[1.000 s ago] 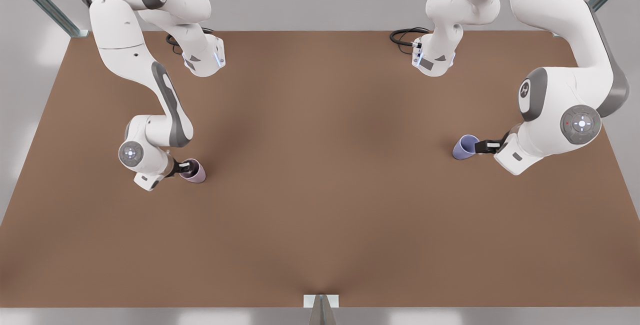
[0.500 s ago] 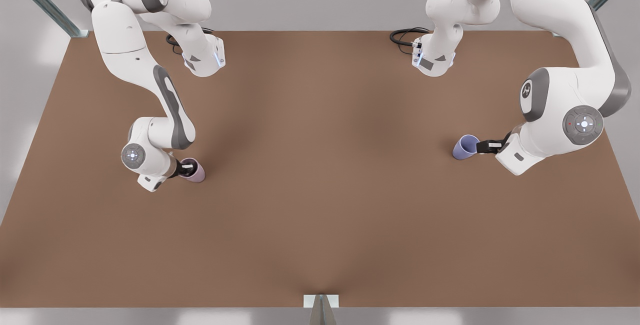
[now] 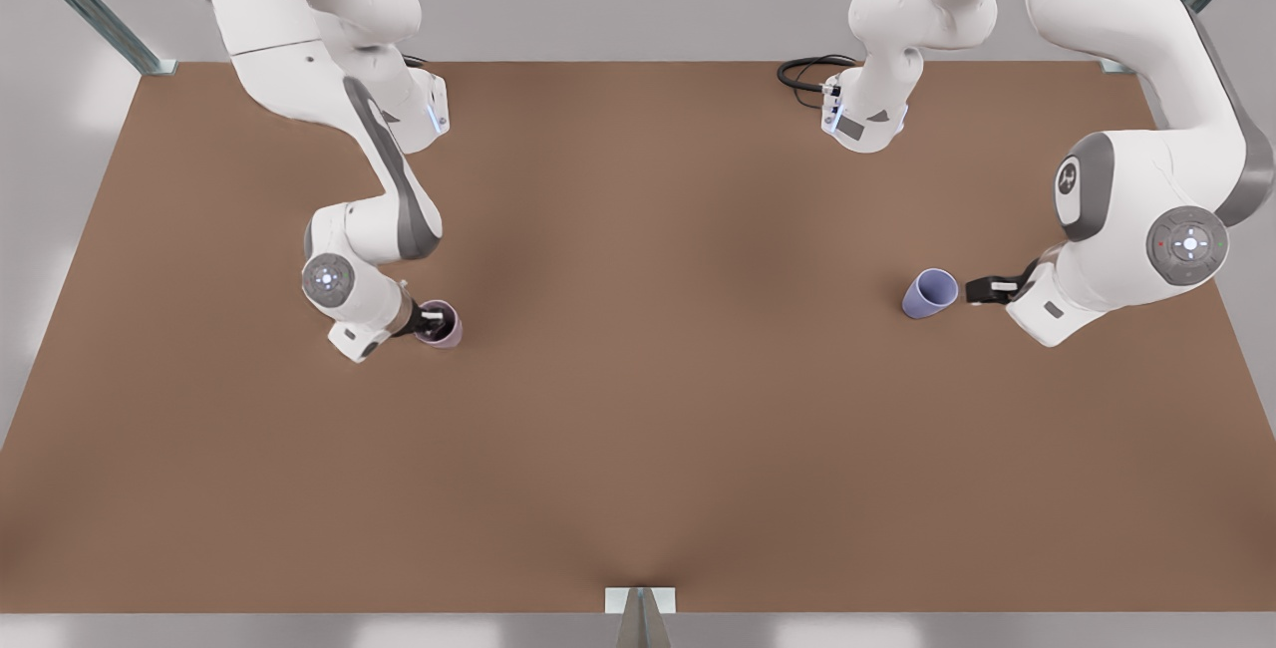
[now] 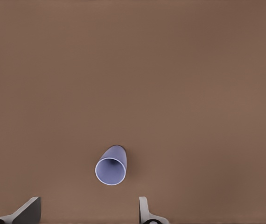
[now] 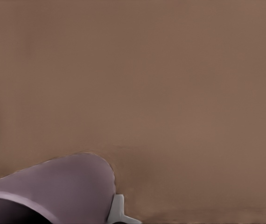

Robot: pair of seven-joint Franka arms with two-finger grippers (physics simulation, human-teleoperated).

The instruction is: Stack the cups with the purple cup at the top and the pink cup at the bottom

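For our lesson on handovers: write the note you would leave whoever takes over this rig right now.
Right gripper: shut on the pink cup, at the front view's left.
Left gripper: open, just clear of the purple cup, which stands free on the table at the front view's right.
Done: pink cup gripped.
Left: place the pink cup, then stack the purple cup on it.

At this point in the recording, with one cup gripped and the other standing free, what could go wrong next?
1. The right tool is shut on the pink cup at its rim only, so the cup might tilt or slip when set down.
2. The left tool is open beside the purple cup, not around it; closing from here could miss the cup or knock it over.
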